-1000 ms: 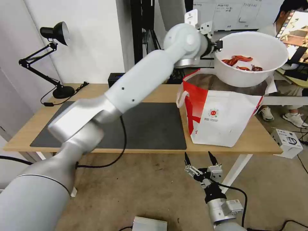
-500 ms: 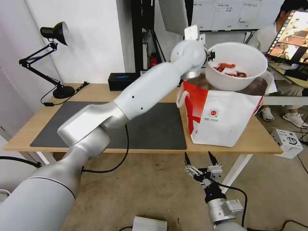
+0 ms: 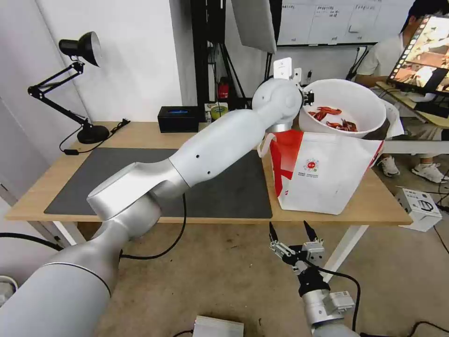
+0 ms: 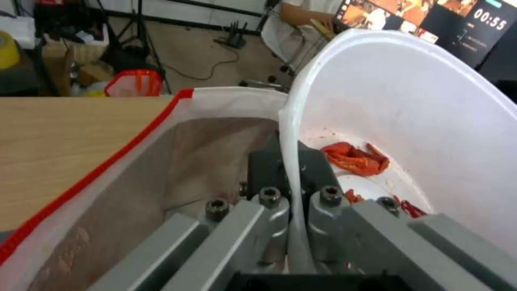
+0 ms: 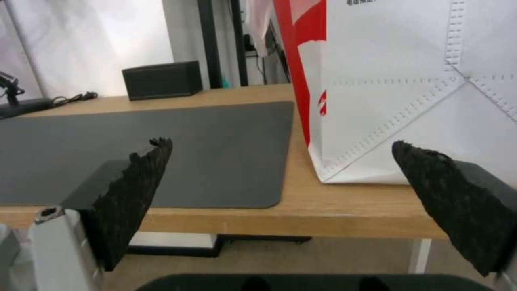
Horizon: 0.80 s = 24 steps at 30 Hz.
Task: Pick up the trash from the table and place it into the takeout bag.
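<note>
White round bowl (image 3: 348,105) holding red crayfish shells (image 3: 334,117) is held at the mouth of the takeout bag (image 3: 327,171), its underside dipping just inside the bag's open top. The left gripper (image 4: 293,173) is clamped on the bowl's rim, one finger (image 4: 264,165) on the outside of the wall and the other inside, as the left wrist view shows. In that same view the bag's silvery lining (image 4: 177,165) lies directly beside and below the bowl, and the red trim of the bag edge runs along the table (image 4: 64,137). The left arm reaches from the near left across the dark grey mat (image 3: 229,187) to the bag.

The bag stands upright on the right end of the light-wood table, just beside the mat's right edge. A black tissue box (image 3: 177,119) sits at the far edge of the table, well apart from the bag.

The right gripper (image 3: 292,234) is held level just short of the table's front edge, in front of the bag, fingers spread apart and holding nothing. Its wrist view shows the bag's lower white wall (image 5: 409,101) and the mat beyond its two dark pads (image 5: 140,178).
</note>
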### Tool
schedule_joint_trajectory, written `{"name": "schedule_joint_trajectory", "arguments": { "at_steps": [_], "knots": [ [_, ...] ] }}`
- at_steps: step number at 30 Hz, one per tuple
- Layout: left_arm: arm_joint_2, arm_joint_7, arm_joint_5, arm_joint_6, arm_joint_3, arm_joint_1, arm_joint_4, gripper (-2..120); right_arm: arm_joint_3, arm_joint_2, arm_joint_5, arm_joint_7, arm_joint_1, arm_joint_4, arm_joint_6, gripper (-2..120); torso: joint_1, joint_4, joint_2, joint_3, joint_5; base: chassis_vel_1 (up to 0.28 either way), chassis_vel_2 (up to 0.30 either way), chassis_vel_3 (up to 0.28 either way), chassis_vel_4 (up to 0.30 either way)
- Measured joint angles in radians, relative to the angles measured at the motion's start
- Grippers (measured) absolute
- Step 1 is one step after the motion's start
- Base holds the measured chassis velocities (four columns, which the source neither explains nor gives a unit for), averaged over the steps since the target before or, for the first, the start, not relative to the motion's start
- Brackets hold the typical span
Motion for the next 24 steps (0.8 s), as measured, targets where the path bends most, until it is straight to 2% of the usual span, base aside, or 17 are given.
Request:
{"name": "schedule_joint_trajectory", "arguments": {
  "at_steps": [2, 6, 7, 8, 12, 13, 20, 21, 24],
  "knots": [
    [0.001, 0.002, 0.007, 0.001, 0.004, 0.004, -0.003, 0, 0.000, 0.000, 0.000, 0.000, 0.000, 0.000, 0.000, 100, 0.000, 0.0001, 0.000, 0.000, 0.0000, 0.000, 0.000, 0.000, 0.000],
    [0.001, 0.004, 0.008, 0.002, 0.004, 0.005, -0.007, 7, 0.000, 0.000, 0.000, 0.000, 0.000, 0.000, 0.000, 100, 0.000, 0.0000, 0.000, 0.000, 0.0000, 0.000, 0.000, 0.000, 0.000],
    [0.001, 0.005, 0.008, 0.003, 0.005, 0.004, -0.007, 17, 0.000, 0.000, 0.000, 0.000, 0.000, 0.000, 0.000, 100, 0.000, 0.0000, 0.000, 0.000, 0.0000, 0.000, 0.000, 0.000, 0.000],
    [0.001, 0.005, 0.008, 0.003, 0.005, 0.004, -0.007, 17, 0.000, 0.000, 0.000, 0.000, 0.000, 0.000, 0.000, 100, 0.000, 0.0000, 0.000, 0.000, 0.0000, 0.000, 0.000, 0.000, 0.000],
    [0.001, 0.007, 0.009, 0.003, 0.005, 0.004, -0.007, 38, 0.000, 0.000, 0.000, 0.000, 0.000, 0.000, 0.000, 100, 0.000, 0.0001, 0.000, 0.000, 0.0000, 0.000, 0.000, 0.000, 0.000],
    [0.001, 0.007, 0.009, 0.003, 0.005, 0.004, -0.007, 38, 0.000, 0.000, 0.000, 0.000, 0.000, 0.000, 0.000, 100, 0.000, 0.0001, 0.000, 0.000, 0.0000, 0.000, 0.000, 0.000, 0.000],
    [0.001, 0.010, 0.012, 0.005, 0.005, 0.010, -0.008, 65, 0.000, 0.000, 0.000, 0.000, 0.000, 0.000, 0.000, 100, 0.000, 0.0000, 0.000, 0.000, 0.0000, 0.000, 0.000, 0.000, 0.000],
    [0.001, 0.010, 0.012, 0.005, 0.005, 0.010, -0.008, 65, 0.000, 0.000, 0.000, 0.000, 0.000, 0.000, 0.000, 100, 0.000, 0.0000, 0.000, 0.000, 0.0000, 0.000, 0.000, 0.000, 0.000],
    [0.002, 0.013, 0.016, 0.005, 0.005, 0.012, -0.010, 79, 0.000, 0.000, 0.000, 0.000, 0.000, 0.000, 0.000, 100, 0.000, 0.0000, 0.000, 0.000, 0.0000, 0.000, 0.000, 0.000, 0.000]
  ]
}}
